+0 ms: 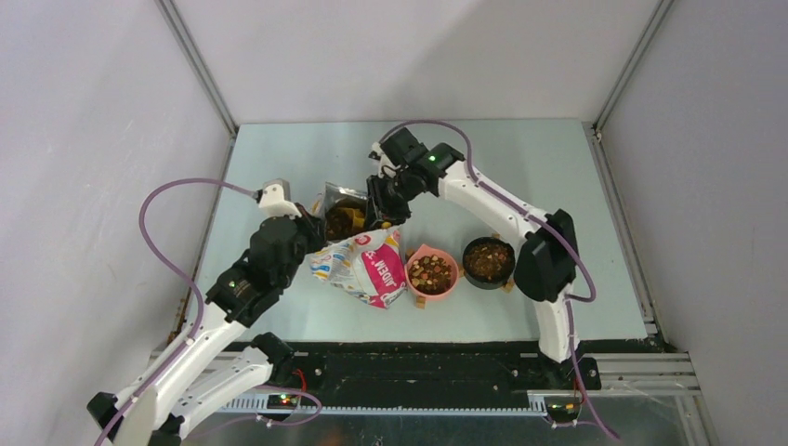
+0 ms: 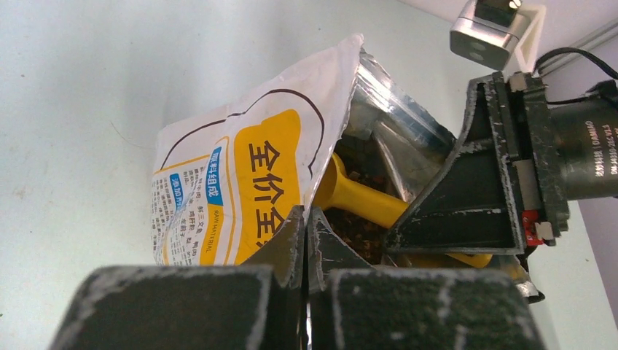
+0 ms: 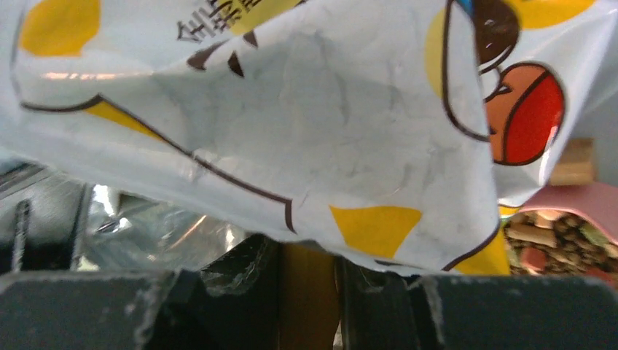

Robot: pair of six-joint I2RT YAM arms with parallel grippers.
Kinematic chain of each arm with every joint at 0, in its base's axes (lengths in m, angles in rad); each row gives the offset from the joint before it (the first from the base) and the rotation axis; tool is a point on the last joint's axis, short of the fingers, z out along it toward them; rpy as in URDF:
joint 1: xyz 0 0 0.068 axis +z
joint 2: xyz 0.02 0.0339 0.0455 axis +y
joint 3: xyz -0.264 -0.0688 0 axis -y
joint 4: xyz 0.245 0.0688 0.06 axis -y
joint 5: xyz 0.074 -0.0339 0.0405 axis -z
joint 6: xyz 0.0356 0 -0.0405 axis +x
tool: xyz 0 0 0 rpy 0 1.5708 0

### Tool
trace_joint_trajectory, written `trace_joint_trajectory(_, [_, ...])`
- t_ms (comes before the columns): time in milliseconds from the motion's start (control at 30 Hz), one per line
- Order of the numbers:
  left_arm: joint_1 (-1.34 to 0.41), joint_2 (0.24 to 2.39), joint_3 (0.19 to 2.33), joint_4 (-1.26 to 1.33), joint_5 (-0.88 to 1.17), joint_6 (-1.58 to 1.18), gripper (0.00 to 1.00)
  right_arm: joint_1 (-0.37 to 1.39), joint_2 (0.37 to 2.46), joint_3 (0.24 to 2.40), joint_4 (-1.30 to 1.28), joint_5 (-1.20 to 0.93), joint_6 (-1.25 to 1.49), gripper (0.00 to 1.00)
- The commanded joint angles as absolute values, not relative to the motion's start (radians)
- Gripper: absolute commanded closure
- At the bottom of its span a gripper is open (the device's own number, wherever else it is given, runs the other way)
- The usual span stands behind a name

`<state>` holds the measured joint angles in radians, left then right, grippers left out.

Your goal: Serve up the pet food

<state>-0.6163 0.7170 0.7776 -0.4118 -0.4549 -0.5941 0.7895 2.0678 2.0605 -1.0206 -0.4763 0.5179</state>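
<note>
**Scooping stage.** The left gripper (image 2: 306, 226), fully closed, pinches the rim of the bag (image 2: 240, 175) so that its mouth stays open. The right gripper (image 3: 307, 288), partly closed, clamps the handle of the yellow scoop (image 2: 361, 200), which reaches into the pet food (image 2: 358, 235) inside. Whether the scoop is loaded cannot be seen. From the bag, the pink bowl (image 1: 454, 282) lies at three o'clock with the black bowl (image 1: 511, 265) beyond it. Both hold pet food and sit near for a short carry.
</note>
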Motion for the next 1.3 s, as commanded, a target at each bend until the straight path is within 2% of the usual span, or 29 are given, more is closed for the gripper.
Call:
trace_joint_trajectory(0, [-0.614, 0.712, 0.773, -0.425, -0.481, -0.572, 1.00, 0.803, 1.901, 1.875, -0.698, -0.710, 0.681, 1.00])
trace_joint_trajectory(167, [-0.613, 0.716, 0.774, -0.423, -0.481, -0.574, 1.00, 0.798, 1.734, 1.690, -0.500, -0.748, 0.771, 1.00])
trace_joint_trajectory(500, [-0.614, 0.714, 0.771, -0.422, -0.479, -0.574, 1.00, 0.769, 1.531, 1.409, -0.283, -0.729, 0.917, 1.00])
trace_joint_trajectory(833, [-0.614, 0.712, 0.769, -0.421, -0.483, -0.574, 1.00, 0.747, 1.375, 1.280, -0.193, -0.649, 0.958, 1.00])
trace_joint_trajectory(1267, [-0.614, 0.701, 0.766, -0.413, -0.467, -0.574, 1.00, 0.731, 1.255, 1.097, -0.016, -0.650, 1.054, 1.00])
